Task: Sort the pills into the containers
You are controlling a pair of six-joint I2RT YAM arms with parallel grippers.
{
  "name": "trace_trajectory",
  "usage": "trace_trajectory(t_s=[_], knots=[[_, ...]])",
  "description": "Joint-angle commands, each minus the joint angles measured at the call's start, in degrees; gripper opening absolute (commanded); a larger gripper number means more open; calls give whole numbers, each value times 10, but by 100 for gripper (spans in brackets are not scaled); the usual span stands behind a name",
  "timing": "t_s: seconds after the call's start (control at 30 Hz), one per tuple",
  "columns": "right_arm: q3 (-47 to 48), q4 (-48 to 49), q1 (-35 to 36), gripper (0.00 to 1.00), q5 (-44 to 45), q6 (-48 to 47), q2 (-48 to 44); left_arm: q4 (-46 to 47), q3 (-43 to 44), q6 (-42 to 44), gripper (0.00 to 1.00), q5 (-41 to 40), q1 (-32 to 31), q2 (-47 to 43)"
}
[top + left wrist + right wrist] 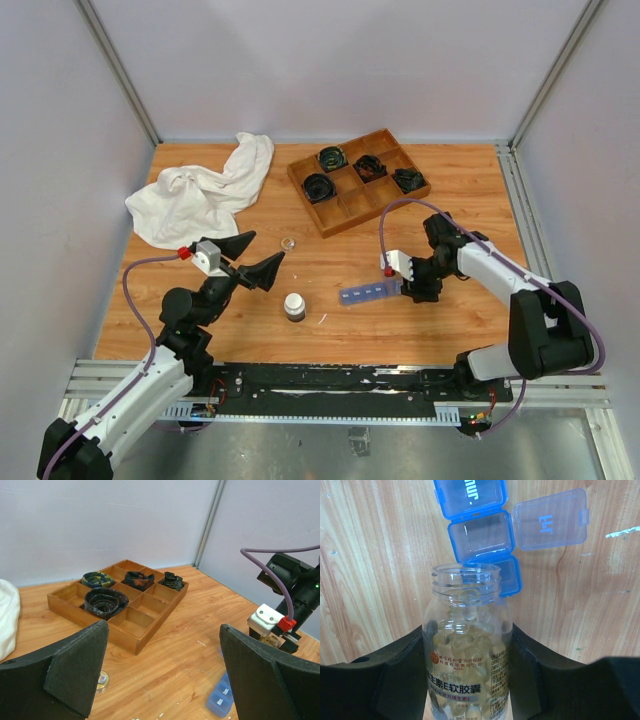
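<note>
My right gripper [467, 652] is shut on a clear, uncapped bottle [467, 630] full of pale yellowish pills [470, 645]. Its mouth points at the blue pill-organizer strip [480, 532]. Two compartments near the mouth are open, with one lid [550, 520] flipped aside, and the far compartment [470, 495] is closed. No pill shows in the open compartments. In the top view the right gripper [412, 285] is at the right end of the strip [365, 293]. My left gripper [255, 258] is open and empty, raised left of the strip. The strip's end also shows in the left wrist view [220, 700], between the open fingers [75, 672].
A small dark bottle with a white cap [294, 305] stands near the front, with a pale bit [322, 318] beside it. A small round lid [288, 243] lies mid-table. A wooden divided tray [340, 205] with rolled-up dark cloth items is at the back right. A white cloth [205, 190] is at the back left.
</note>
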Motion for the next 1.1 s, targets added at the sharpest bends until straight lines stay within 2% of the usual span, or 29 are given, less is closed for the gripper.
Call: trace_trajectory(t_s=[0.0,0.87,0.97,1.07], knots=[[10,-19,11,4,12,10,-12,21,-4,9,99,5,2,-5],[14,0,44,2,88,33,-28,22,-3,8,99,6,3,-3],[19,-20,49,3,66,24,-25,22,-3,8,99,5,2,-4],[16,-1,56,3,99,37,-21,22,-4,10,99,6,2,-4]])
